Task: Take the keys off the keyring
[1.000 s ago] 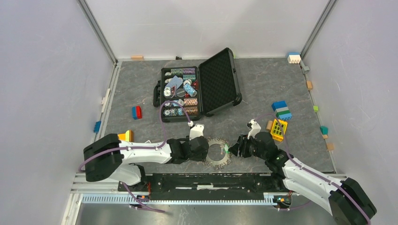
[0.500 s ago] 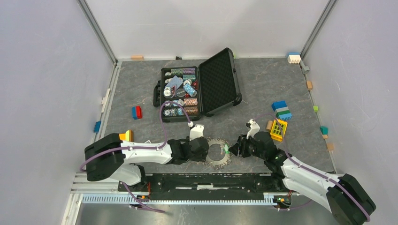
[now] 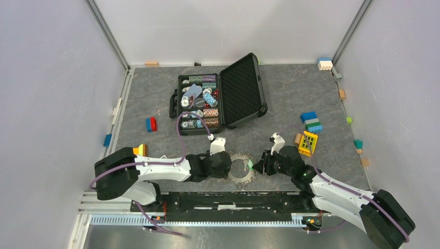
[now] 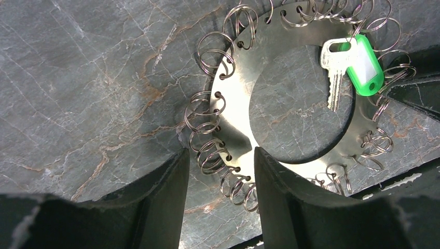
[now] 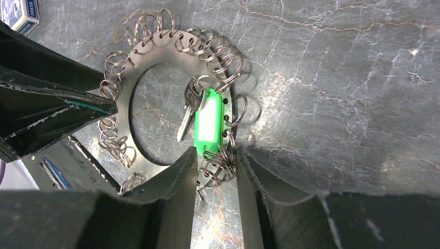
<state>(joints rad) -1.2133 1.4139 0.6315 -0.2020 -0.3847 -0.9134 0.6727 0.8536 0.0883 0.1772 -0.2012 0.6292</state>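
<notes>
The keyring [image 3: 244,180] is a flat silver hoop lying on the grey table between both grippers, its rim hung with many small split rings. I see one silver key [image 4: 334,78] with a bright green tag [image 4: 363,65] lying across its hole. My left gripper [image 3: 224,165] is open, its fingers [image 4: 155,207] straddling the hoop's left rim [image 4: 236,104] and split rings. My right gripper [image 3: 258,166] is narrowly open at the hoop's right rim [image 5: 122,111], with split rings and the green tag's [image 5: 208,122] near end between its fingers [image 5: 171,207]. The key [image 5: 188,111] lies beside the tag.
An open black case [image 3: 244,91] holding poker chips [image 3: 200,104] stands at the back. A yellow block [image 3: 308,143] and blue-green blocks [image 3: 311,122] lie at the right, a red-blue block [image 3: 151,124] at the left. The black base rail [image 3: 233,199] runs just in front of the hoop's near side.
My right gripper has crept slightly left, closer onto the hoop's right rim by the green tag. The left gripper and the hoop have barely moved.
</notes>
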